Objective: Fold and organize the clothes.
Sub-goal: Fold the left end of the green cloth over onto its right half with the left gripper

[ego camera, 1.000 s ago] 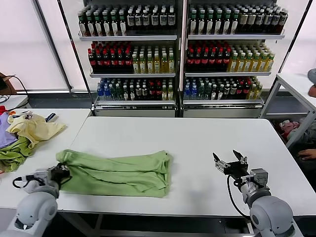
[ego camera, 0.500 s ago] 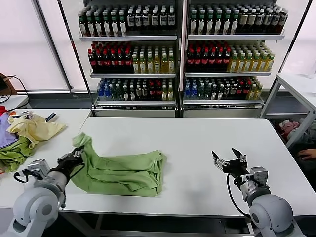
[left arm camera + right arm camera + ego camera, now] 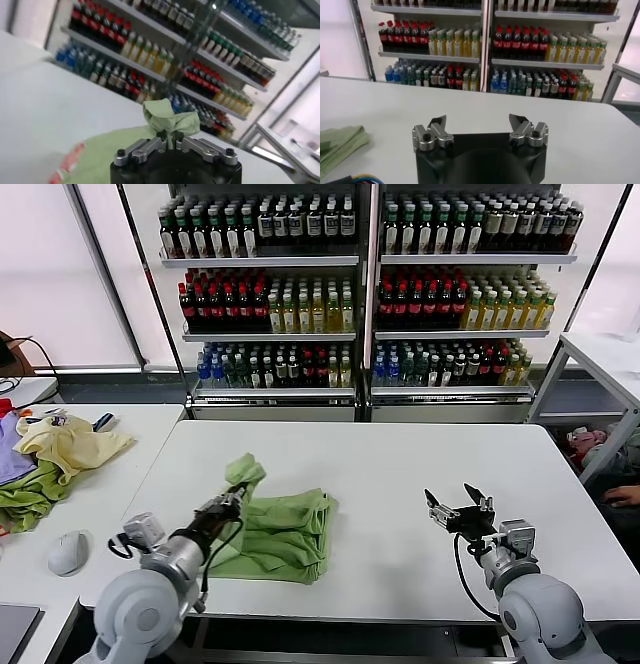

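Change: since half a second ago the left gripper [image 3: 236,496] has carried its pinched shirt corner rightward over the garment, and the shirt's footprint has narrowed; the right gripper is almost where it was.
Far left: pale yellow garment [image 3: 68,444] and darker green garment [image 3: 28,499] heaped on the side table [image 3: 120,474], with a white mouse [image 3: 68,552] nearer the front edge.
Shirt: light green shirt [image 3: 280,529] lies left of centre on the main white table [image 3: 400,474], its lower edge close to the table's front edge — one corner lifted in a peak above the folded body.
Left arm: reaches in low from the front-left; the fingers are clamped on that raised green corner [image 3: 167,117], seen bunched between them in the left wrist view.
Open room: bare tabletop behind the shirt and across the whole middle.
Right arm: right gripper [image 3: 459,514] hovers over the right part of the table, well apart from the shirt — fingers [image 3: 432,132] spread wide, holding nothing.
Background: shelves of bottles [image 3: 360,284] behind the table.
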Available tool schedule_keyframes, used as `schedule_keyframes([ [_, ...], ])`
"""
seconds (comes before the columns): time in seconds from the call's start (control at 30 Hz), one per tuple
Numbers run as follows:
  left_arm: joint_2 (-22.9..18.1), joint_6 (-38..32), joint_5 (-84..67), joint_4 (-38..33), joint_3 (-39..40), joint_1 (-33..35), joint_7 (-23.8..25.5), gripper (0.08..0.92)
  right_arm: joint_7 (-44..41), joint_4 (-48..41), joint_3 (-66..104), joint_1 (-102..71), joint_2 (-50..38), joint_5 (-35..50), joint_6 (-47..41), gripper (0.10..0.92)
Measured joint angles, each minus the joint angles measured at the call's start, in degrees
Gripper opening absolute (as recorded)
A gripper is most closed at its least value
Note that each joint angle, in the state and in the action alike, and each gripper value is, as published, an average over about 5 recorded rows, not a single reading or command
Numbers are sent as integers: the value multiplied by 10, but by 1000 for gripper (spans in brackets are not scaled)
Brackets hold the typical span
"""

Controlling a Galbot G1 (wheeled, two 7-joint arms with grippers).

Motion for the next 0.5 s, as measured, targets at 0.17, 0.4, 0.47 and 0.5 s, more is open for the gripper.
schedule_keyframes([
  [0.17,-24,2,15,31,49,-24,1,140,0,-1,0,0,1,0,0,823],
  [0.4,-39,-1,54,64,103,-47,13,292,0,-4,-3,1,5,-3,1,823],
  [0.47,-39,-1,65,67,112,-48,19,353,0,-4,-4,2,5,-3,1,823],
  [0.5,-39,-1,69,67,115,-48,22,379,0,-4,-5,2,5,-3,1,823],
])
